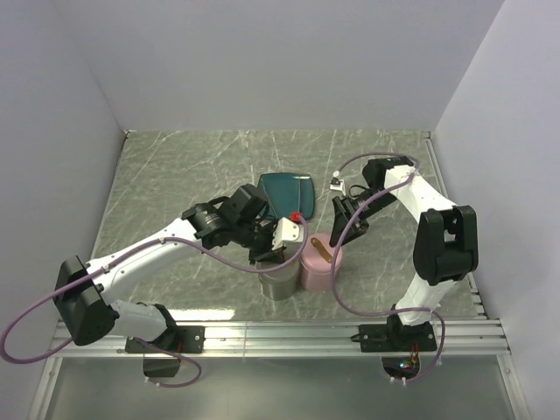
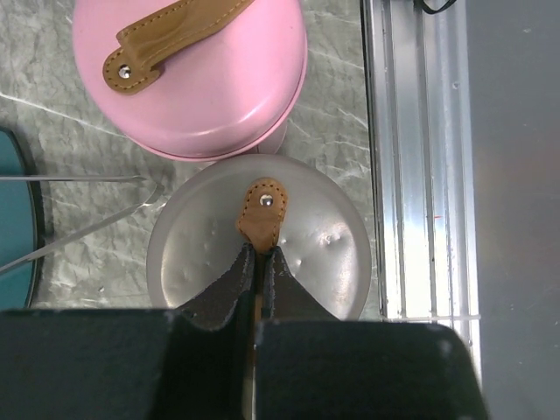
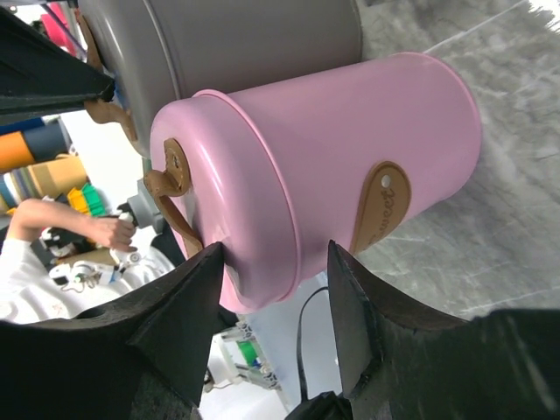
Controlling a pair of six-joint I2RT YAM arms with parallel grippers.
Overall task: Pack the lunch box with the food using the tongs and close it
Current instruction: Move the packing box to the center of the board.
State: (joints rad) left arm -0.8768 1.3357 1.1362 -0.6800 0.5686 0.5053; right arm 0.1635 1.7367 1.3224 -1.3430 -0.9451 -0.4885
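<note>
Both tins are lidded, so contents can't be seen. The pink lunch tin (image 3: 367, 114) is a smooth cylinder with a tan leather strap (image 2: 166, 39) riveted across the lid and an oval leather patch on the wall. The grey lunch tin (image 2: 315, 262) stands touching or just beside it. Its lid is dull brushed metal with a few small dents.

The teal plate (image 1: 284, 188) sits behind the tins. No food is visible on the plate, and the top view is too coarse to show more.

The tongs (image 2: 87, 178) lie flat on the tabletop (image 1: 175, 175) on the plate side of the grey tin. They're two thin silver arms, with the joined end just beside the grey lid and the splayed ends running out over the plate rim. Neither hand is on them.

Left hand (image 2: 260, 254) is over the grey lid, fingers clenched together. The near end of the lid's leather tab (image 2: 262, 210) runs in between the tips and looks pinched.

Right hand (image 3: 276, 254) is part shut, its black wedge fingers apart. In its wrist view they frame the lid end of the pink tin, and I can't tell if they touch.

The marbled grey-green tabletop has an aluminium rail (image 2: 420, 175) along its near edge.
</note>
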